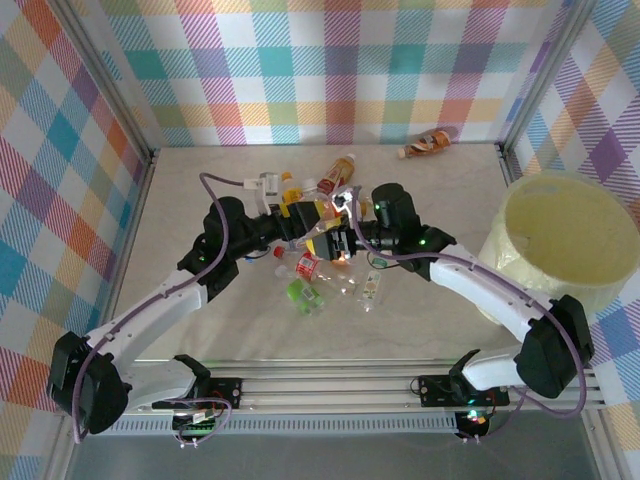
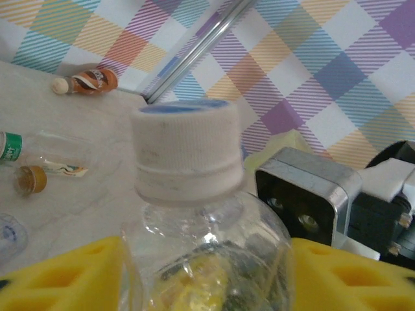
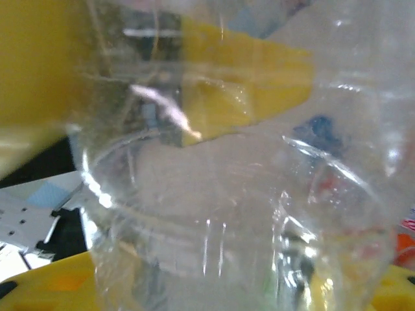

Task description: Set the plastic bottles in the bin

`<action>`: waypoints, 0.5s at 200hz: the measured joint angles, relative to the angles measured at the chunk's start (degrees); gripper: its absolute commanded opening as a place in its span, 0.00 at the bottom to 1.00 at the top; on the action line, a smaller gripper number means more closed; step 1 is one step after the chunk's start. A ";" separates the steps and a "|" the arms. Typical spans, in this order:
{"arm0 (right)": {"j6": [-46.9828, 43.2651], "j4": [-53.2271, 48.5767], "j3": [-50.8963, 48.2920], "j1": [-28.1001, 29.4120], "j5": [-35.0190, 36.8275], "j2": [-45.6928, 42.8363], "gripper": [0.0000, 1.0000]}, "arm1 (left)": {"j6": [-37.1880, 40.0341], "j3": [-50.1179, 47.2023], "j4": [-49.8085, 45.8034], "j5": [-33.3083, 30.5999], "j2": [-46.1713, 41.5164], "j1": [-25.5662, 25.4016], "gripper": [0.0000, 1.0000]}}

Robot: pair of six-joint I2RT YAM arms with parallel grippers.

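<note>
A clear plastic bottle (image 2: 194,227) with a white cap stands between the yellow fingers (image 2: 71,272) of my left gripper (image 2: 207,275), which is opening around its shoulder. In the right wrist view the same bottle's clear body (image 3: 227,214) spans the right gripper (image 3: 240,288), touching both yellow fingers (image 3: 52,285). From above, the left gripper (image 1: 308,230) and right gripper (image 1: 342,238) meet at this bottle (image 1: 325,240) over the table's middle. Several more bottles lie below them, one green (image 1: 303,293), one red-labelled (image 1: 305,265). The pale yellow bin (image 1: 560,240) stands at the right.
An orange bottle (image 1: 428,143) lies by the back wall, another (image 1: 343,170) behind the grippers. In the left wrist view an orange bottle (image 2: 87,81) and a clear green-labelled one (image 2: 45,155) lie on the table. Checked walls enclose the table; the strip by the front rail is bare.
</note>
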 measured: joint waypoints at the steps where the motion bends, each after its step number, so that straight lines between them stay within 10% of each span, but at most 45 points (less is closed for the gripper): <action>1: -0.04 -0.13 0.00 0.00 0.44 -0.04 0.56 | -0.31 0.17 -0.13 0.00 0.04 0.00 1.00; 100: -3.89 -16.50 3.56 -8.07 30.08 -10.12 0.56 | -0.22 1.46 -5.77 -7.98 -1.05 0.00 1.00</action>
